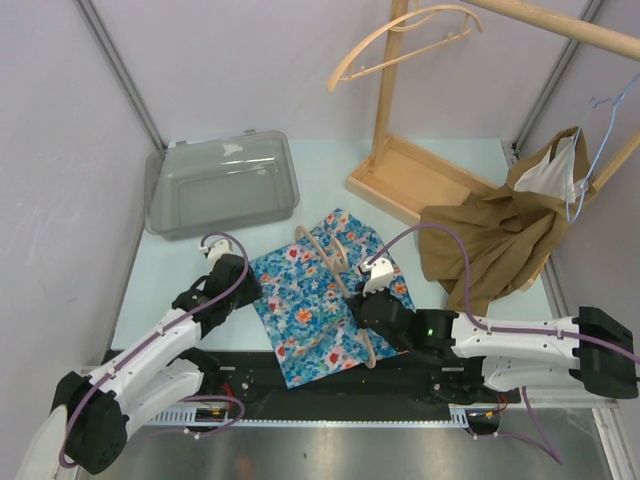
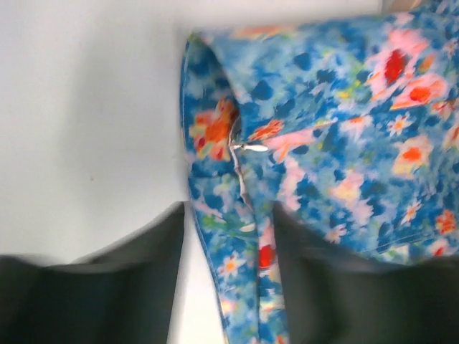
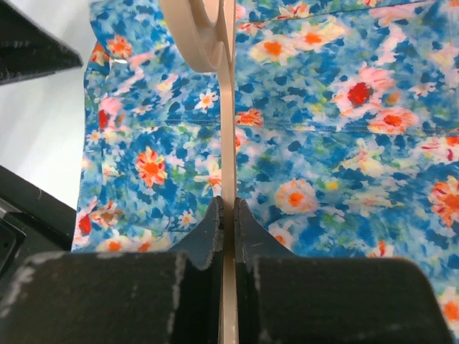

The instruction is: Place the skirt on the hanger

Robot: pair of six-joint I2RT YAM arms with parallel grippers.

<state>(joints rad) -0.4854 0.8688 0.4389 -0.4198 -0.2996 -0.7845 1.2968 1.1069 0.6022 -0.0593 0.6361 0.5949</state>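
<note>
Seen from above, a blue floral skirt [image 1: 320, 300] lies spread flat on the pale counter [image 1: 200, 260], near the front edge between the two arms. A wooden hanger [image 1: 330, 255] is held above the skirt, running from its far edge toward the near one.

The right claw [image 1: 358, 290] is pressed together on the hanger's thin wooden bar. The right wrist view shows both fingers tight against the bar, with the floral cloth beneath.

The left claw [image 1: 248, 283] sits at the skirt's left edge. In its wrist view the fingers [image 2: 107, 287] are spread, and the hem with a small zip pull [image 2: 247, 147] lies in the gap between them, not pinched.

Behind, a clear plastic bin [image 1: 222, 182], a wooden rack [image 1: 400, 170] and a brown garment [image 1: 490, 235] stand close to the work.

Judging from this, the task is at an early stage. The hanger is gripped and held above the skirt, but no part of the skirt is clipped or draped on it. Fastening the waistband and lifting both are left to do.
</note>
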